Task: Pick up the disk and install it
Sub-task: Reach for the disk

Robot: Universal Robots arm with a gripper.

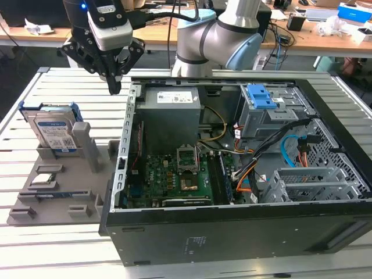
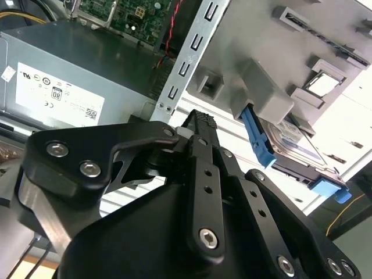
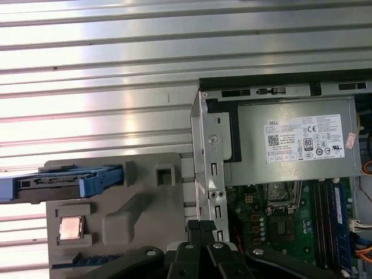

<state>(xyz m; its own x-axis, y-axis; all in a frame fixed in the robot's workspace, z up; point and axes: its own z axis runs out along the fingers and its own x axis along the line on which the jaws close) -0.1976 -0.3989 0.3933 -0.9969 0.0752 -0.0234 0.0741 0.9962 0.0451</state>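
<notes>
In the exterior view the gripper (image 1: pixel 114 85) hangs over the slatted aluminium table (image 1: pixel 64 81), its fingers pressed together with nothing between them, at about eleven o'clock from the open computer case (image 1: pixel 232 232) and near that case's back corner. The disk (image 1: pixel 51 131) stands on edge in a grey fixture tray (image 1: pixel 87 174) at about nine o'clock from the case and seven o'clock from the gripper, well apart from it; a small square chip (image 1: pixel 45 179) lies flat in the tray in front of it. In the second wrist view the gripper (image 2: pixel 200 123) again shows closed fingers, with the power supply (image 2: pixel 64 75) to one side and the disk (image 2: pixel 293 142) beyond a grey post of the tray, its label face and blue bracket visible. In the first wrist view the disk (image 3: pixel 58 183) is seen edge-on in its slot, the chip (image 3: pixel 71 228) near it, and the gripper (image 3: pixel 200 228) lies beside the case wall. The disk looks stiff and dense for its size, its metal faces smooth and likely slippery, and it is probably sensitive to knocks. The upper edge standing clear of the slot seems the best hold, pinched across the two flat faces, since the plastic bracket may flex.
</notes>
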